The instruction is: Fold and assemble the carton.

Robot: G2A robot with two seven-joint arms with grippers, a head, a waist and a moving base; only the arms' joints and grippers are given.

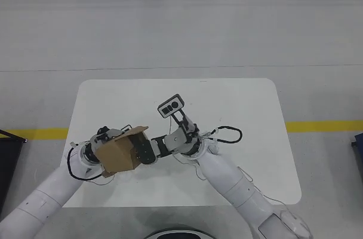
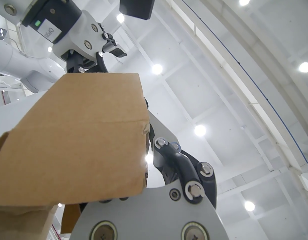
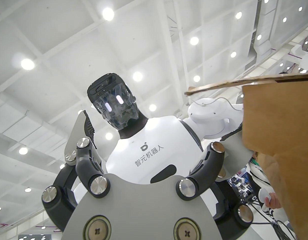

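So the carton [image 1: 120, 154] is plain brown corrugated cardboard, already popped into a box shape and not flat. It sits tilted over the near-left part of the white table [image 1: 247, 107], between the two arms. In the left wrist view you get one broad panel face-on, with a crease running across it and a little scuffed nick where that crease meets the edge. From the right wrist view there's a flap [image 3: 218, 84] sticking out edge-on, thin and a bit wavy, above the box's side wall.

The left gripper [image 1: 104, 136] is at the carton's far-left corner and looks clamped onto it. I'm hedging a bit because the cardboard hides the fingertips.

The right gripper [image 3: 158, 131] is spread wide and isn't gripping anything. One of its fingers [image 3: 85, 126] stands free in the air, and the other is right up against the carton's side. In the top view it sits at the carton's right end, the one facing the middle of the table.
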